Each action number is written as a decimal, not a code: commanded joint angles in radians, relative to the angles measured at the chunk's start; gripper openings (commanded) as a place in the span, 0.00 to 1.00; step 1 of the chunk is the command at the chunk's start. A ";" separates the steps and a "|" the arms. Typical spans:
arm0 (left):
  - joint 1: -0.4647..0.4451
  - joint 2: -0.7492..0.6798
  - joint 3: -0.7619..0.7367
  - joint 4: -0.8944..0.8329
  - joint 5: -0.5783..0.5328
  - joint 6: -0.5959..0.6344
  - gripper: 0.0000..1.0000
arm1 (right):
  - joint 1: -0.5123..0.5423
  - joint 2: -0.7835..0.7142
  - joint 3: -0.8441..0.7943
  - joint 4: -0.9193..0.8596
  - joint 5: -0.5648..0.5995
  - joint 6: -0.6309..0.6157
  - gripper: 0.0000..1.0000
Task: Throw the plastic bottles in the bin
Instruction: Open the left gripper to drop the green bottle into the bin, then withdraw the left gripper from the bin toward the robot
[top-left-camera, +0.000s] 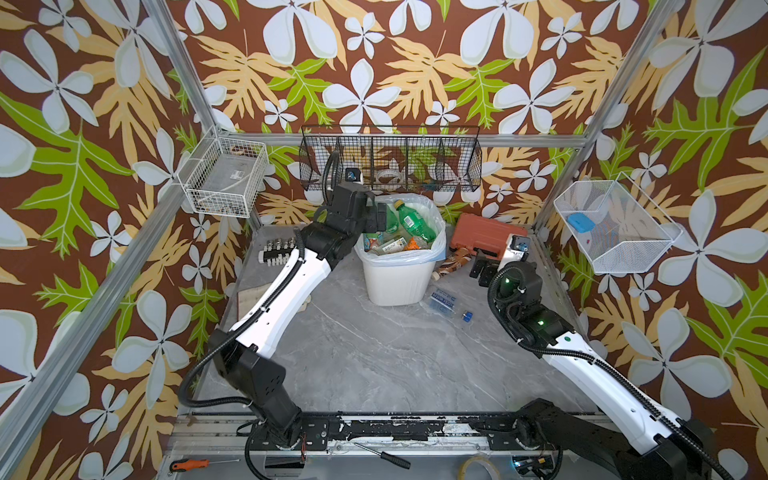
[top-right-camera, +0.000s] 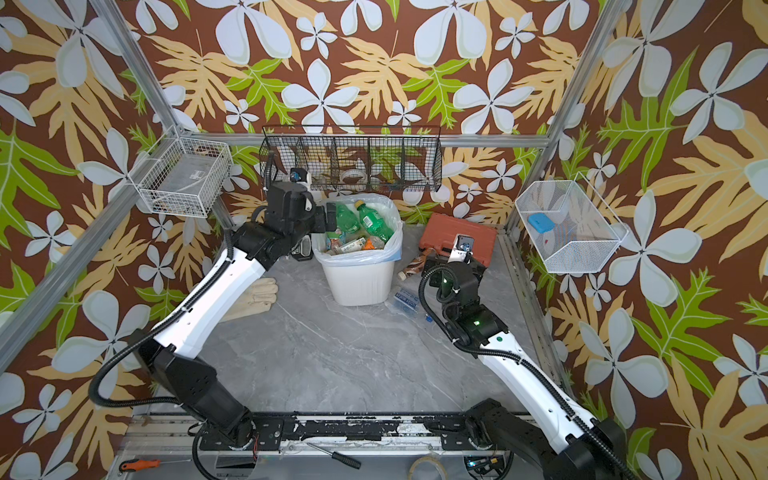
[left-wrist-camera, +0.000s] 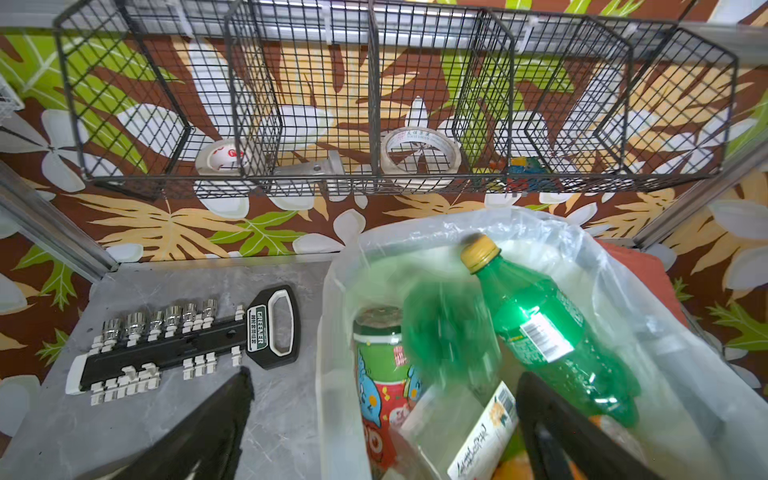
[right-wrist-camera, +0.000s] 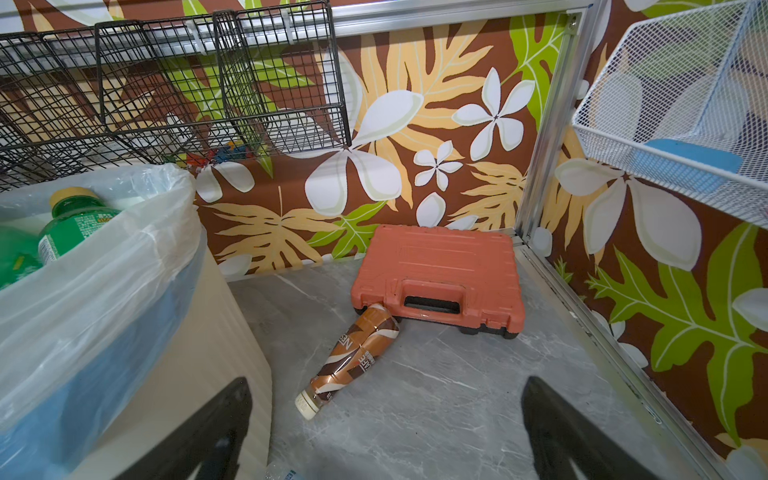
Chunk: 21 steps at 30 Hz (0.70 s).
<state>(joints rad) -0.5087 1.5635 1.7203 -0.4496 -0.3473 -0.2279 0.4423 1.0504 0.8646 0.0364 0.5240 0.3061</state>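
Observation:
The white bin (top-left-camera: 395, 286) (top-right-camera: 358, 286) with its translucent bag stands at the back middle and holds several plastic bottles. A green one with a yellow cap (top-left-camera: 415, 224) (left-wrist-camera: 552, 332) lies on top. My left gripper (top-left-camera: 380, 218) (left-wrist-camera: 386, 376) hangs open over the bin's left rim, and a blurred green bottle (left-wrist-camera: 449, 332) is loose below it inside the bag. My right gripper (top-left-camera: 484, 268) (right-wrist-camera: 386, 382) is open and empty, low beside the bin's right side. A brown bottle (right-wrist-camera: 357, 353) (top-left-camera: 451, 264) lies ahead of it. A clear blue-labelled bottle (top-left-camera: 442, 301) lies by the bin.
A red-brown tool case (top-left-camera: 486, 237) (right-wrist-camera: 440, 274) sits at the back right, touching the brown bottle's base. A socket rail (left-wrist-camera: 183, 345) lies left of the bin, and gloves (top-right-camera: 253, 297) lie under the left arm. A black wire basket (top-left-camera: 390, 162) hangs just behind the bin.

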 joint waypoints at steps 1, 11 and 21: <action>0.002 -0.188 -0.294 0.399 -0.004 -0.016 1.00 | -0.002 0.012 0.013 -0.007 -0.022 -0.011 0.99; 0.015 -0.634 -1.131 0.845 -0.068 -0.236 1.00 | -0.008 0.056 0.024 -0.053 -0.103 -0.025 0.99; 0.016 -0.633 -1.145 0.821 -0.086 -0.244 1.00 | -0.008 0.082 0.013 -0.106 -0.195 -0.022 1.00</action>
<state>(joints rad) -0.4938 0.9230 0.5686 0.3264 -0.4171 -0.4652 0.4332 1.1305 0.8795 -0.0513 0.3592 0.2840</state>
